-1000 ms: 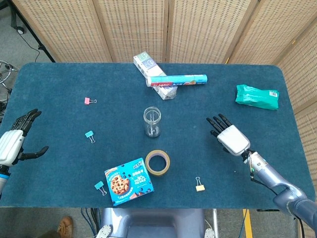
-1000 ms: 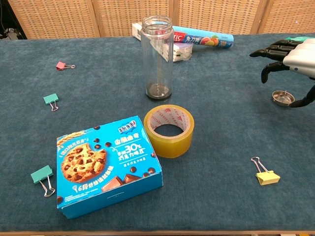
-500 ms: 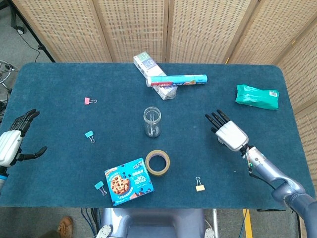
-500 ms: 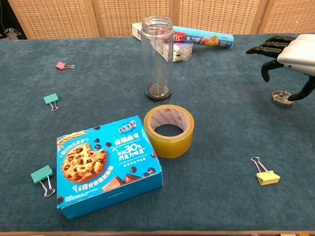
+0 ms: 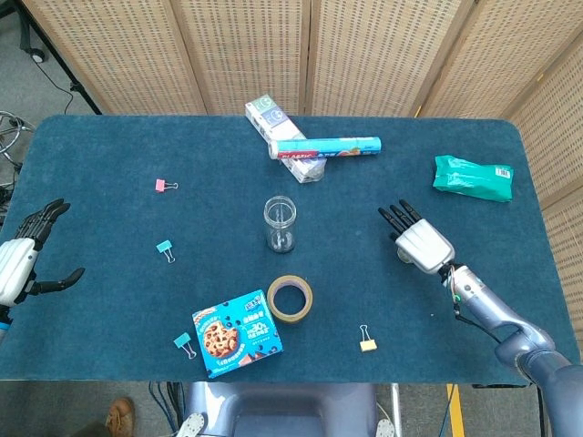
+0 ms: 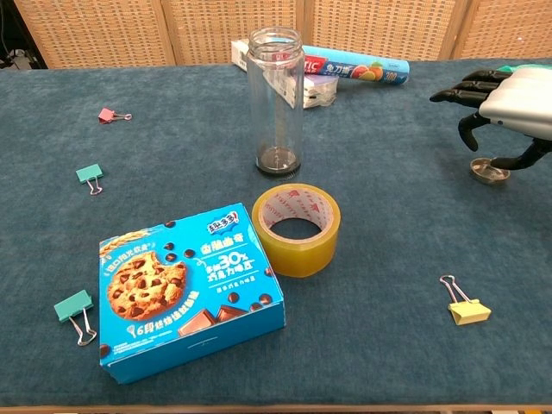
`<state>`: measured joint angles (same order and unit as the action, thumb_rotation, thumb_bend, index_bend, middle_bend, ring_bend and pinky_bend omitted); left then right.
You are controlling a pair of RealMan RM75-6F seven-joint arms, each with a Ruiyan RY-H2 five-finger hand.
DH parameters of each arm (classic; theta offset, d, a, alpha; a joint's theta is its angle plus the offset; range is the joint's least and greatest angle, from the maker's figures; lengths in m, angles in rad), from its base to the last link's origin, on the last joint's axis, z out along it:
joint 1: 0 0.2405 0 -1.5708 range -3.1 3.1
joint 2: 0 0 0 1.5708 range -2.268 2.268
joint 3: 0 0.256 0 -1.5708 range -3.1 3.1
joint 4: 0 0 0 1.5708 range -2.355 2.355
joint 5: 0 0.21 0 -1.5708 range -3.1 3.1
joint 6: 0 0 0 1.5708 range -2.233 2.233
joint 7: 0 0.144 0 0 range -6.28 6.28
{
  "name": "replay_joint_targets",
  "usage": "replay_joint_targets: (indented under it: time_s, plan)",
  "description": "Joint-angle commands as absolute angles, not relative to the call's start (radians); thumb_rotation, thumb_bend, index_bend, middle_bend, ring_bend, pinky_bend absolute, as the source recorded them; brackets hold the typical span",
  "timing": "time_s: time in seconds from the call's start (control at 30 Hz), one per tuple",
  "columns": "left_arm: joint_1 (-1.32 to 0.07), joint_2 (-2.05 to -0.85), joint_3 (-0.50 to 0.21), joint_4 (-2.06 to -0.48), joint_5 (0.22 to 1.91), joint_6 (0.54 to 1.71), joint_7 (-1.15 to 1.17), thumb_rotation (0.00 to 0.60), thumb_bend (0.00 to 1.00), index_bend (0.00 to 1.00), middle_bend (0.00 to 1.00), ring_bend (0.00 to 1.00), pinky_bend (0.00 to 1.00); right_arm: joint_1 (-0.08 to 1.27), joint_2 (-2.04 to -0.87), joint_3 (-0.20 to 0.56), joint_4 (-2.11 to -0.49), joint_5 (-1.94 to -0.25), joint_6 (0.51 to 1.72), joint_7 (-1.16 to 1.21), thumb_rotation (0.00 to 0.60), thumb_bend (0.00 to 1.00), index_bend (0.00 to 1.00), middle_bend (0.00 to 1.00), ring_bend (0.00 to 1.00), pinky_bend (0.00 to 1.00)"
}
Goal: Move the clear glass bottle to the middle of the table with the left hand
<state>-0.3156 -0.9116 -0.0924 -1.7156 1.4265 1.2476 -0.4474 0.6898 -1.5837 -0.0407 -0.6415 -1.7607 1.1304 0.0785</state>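
At the far left edge of the table (image 5: pixel 91 309), the left hand (image 5: pixel 20 264) hovers with its fingers spread apart and nothing in them; it is well apart from everything else. Moving right, a pink clip (image 5: pixel 161 186), a teal clip (image 5: pixel 165 248) and another teal clip (image 5: pixel 183 342) lie scattered on the blue cloth, with a cookie box (image 5: pixel 237 333) near the front edge. Just beside the box sits a tape roll (image 5: pixel 290 298). Behind the roll, near the table's middle, the clear glass bottle (image 5: pixel 280 223) stands upright, long axis vertical, open mouth pointing up, untouched by either hand. Further back lie a plastic-wrap roll (image 5: pixel 326 147) across a white carton (image 5: pixel 269 118). A yellow clip (image 5: pixel 367 343) lies near the front. On the right, the right hand (image 5: pixel 419 243) hangs palm down, fingers loosely extended and empty, above a small metal cap (image 6: pixel 489 170). A green packet (image 5: pixel 472 177) lies far right.
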Motion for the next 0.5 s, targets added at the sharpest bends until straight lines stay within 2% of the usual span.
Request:
replay_joint_targets:
  time_s: [0.03, 0.5]
  plan:
    - [-0.316, -0.912, -0.093, -1.714, 1.428, 1.246, -0.450, 0.600, 0.25, 0.00, 0.00, 0.00, 0.00, 0.691, -1.588, -0.045, -0.635, -1.757, 1.132, 0.086, 0.600, 0.39, 0.49, 0.00, 0.00, 0.00]
    - [-0.315, -0.914, -0.098, -1.712, 1.434, 1.243, -0.457, 0.600, 0.25, 0.00, 0.00, 0.00, 0.00, 0.695, -1.596, -0.062, -0.622, -1.741, 1.126, 0.109, 0.600, 0.39, 0.51, 0.00, 0.00, 0.00]
